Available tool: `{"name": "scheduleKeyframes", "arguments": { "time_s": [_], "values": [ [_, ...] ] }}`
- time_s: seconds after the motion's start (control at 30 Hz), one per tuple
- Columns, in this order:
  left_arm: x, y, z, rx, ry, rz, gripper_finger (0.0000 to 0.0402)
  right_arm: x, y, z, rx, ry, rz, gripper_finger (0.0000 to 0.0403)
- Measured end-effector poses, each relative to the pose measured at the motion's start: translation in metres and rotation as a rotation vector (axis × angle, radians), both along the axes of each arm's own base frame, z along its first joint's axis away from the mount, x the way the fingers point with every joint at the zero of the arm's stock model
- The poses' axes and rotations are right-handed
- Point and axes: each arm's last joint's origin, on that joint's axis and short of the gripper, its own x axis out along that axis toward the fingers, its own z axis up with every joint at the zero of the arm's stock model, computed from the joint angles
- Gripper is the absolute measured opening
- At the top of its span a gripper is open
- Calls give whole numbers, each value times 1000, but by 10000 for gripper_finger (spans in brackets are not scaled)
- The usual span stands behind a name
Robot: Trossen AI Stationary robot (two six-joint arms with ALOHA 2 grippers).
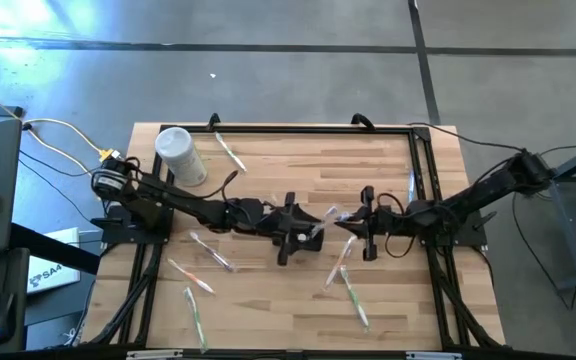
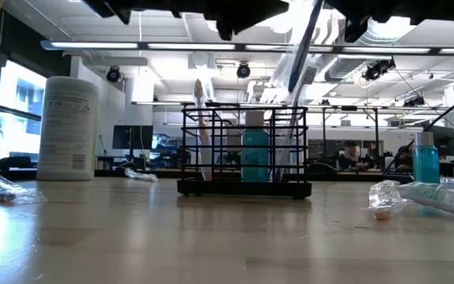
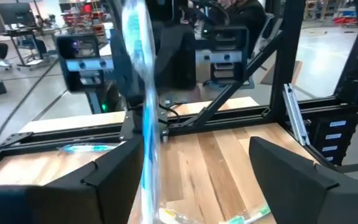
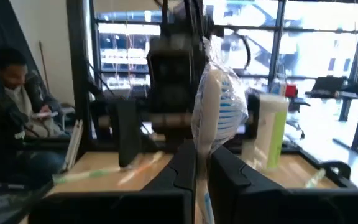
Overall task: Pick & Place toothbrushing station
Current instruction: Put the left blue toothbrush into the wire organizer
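The toothbrushing station [image 2: 243, 187], a black wire rack, stands mid-table; an upright toothbrush [image 2: 202, 126] and a blue bottle [image 2: 254, 154] stand in it. Both arms meet above it. My right gripper [image 4: 202, 155] [image 1: 360, 226] is shut on a plastic-wrapped toothbrush [image 4: 215, 102] [image 2: 302, 47], which slants down above the rack. My left gripper [image 3: 191, 144] [image 1: 303, 230] is open, level and facing the right one. The wrapped brush [image 3: 143, 106] stands between its fingers, close to one; whether it touches, I cannot tell. My right gripper pinches the wrapped toothbrush between its two fingers just below the bristle head [image 4: 199, 160]. The fingers lie about level, coming from the table's right side, across the brush. The brush stands steeply, head up, and its lower part [image 2: 284, 150] hangs above the station.
A white lidded container [image 1: 180, 155] [image 2: 68, 126] stands at the far left. Several wrapped toothbrushes lie loose on the wood [image 1: 213, 252] [image 1: 353, 295] [image 1: 230, 152]. A wrapped toothbrush [image 2: 424, 197] lies near the low camera at right. People sit beyond the table.
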Motion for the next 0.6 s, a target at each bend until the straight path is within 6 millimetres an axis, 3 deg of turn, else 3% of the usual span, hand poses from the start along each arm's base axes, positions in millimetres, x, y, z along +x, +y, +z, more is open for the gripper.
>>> {"name": "scheduleKeyframes", "arguments": {
  "time_s": [0.37, 0.6],
  "values": [
    [-33, 9, 25, 10, 157, 97, 297, 26, -5, 10, 54, 136, -107, 9],
    [-46, 13, 28, -11, 248, 161, 297, 35, -5, -2, 96, 204, -170, 9]
  ]
}}
